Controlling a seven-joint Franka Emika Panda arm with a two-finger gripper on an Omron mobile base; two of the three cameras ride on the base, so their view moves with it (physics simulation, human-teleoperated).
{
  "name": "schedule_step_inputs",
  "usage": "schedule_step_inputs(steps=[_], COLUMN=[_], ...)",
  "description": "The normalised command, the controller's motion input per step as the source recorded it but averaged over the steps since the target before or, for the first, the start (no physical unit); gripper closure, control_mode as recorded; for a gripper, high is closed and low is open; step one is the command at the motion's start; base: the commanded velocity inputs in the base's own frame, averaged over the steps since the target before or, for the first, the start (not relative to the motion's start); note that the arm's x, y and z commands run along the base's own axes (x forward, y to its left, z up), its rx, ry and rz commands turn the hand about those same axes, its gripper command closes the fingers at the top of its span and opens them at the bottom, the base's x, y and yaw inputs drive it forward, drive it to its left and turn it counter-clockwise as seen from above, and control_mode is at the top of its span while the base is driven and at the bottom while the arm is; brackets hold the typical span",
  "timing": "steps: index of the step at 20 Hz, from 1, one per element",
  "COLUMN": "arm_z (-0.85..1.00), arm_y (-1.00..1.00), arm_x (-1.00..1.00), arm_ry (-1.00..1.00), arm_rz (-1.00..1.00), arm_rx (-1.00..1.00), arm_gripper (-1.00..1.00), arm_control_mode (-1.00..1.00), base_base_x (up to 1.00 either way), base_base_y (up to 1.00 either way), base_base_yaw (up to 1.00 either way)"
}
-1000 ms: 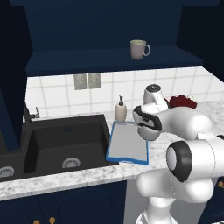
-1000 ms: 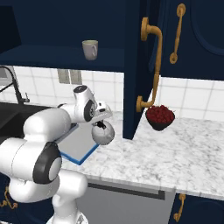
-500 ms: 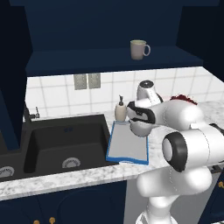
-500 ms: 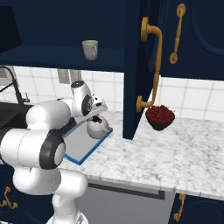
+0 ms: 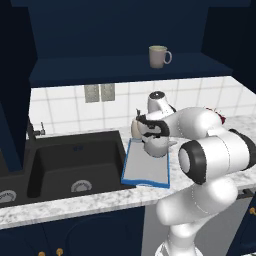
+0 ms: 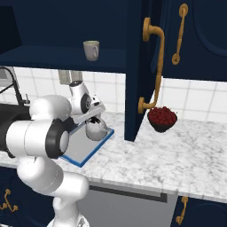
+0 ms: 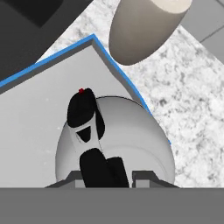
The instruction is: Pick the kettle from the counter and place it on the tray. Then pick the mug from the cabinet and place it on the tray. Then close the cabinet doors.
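closest to me, my gripper [image 7: 107, 175] is clamped narrow on the dark arched handle of the kettle [image 7: 116, 140], my fingers [image 7: 94, 168] pinching it from either side. the kettle hangs just over the tray [image 7: 39, 113], above its far right part near the blue rim; i can't tell from the hand view whether its base is already touching the grey surface. in the right base view the kettle [image 6: 96, 128] sits low over the tray [image 6: 82, 153], close to the edge nearest the open cabinet door [image 6: 135, 66].

what worries me: the body overlaps the blue rim on the right in my hand view. if i let go here, i judge the base could land partly on the raised rim and tip or slide onto the counter [image 6: 177, 155]. the soap dispenser [image 7: 144, 26] stands just beyond the tray's far corner, so any drift forward could knock it.

the kettle is upright. the handle's long axis runs away from me toward the sink side, and in the left base view the spout [image 5: 172, 144] points right, toward the arm.

furthest off, the mug [image 5: 159, 56] waits on the cabinet shelf [image 5: 100, 67], doors open.
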Motion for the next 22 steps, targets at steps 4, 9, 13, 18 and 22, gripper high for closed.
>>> schedule_step_inputs(steps=[4,9,13,18,22], arm_z=[-0.18,-0.26,-0.35,-0.35,-0.12], arm_y=[0.26,0.05,0.1,0.07,0.01], arm_x=[0.0,0.02,0.02,-0.01,-0.04], arm_ry=[0.01,0.0,0.0,0.0,0.0], arm_rz=[0.05,0.08,0.07,0.07,0.02], arm_rx=[-0.02,0.0,0.0,0.0,0.0], arm_gripper=[1.0,1.0,1.0,-1.0,-1.0], arm_control_mode=[-1.0,-1.0,-1.0,-1.0,-1.0], base_base_x=[0.0,0.0,0.0,0.0,0.0], base_base_y=[0.0,0.0,0.0,0.0,0.0], base_base_yaw=[0.0,0.0,0.0,0.0,0.0])
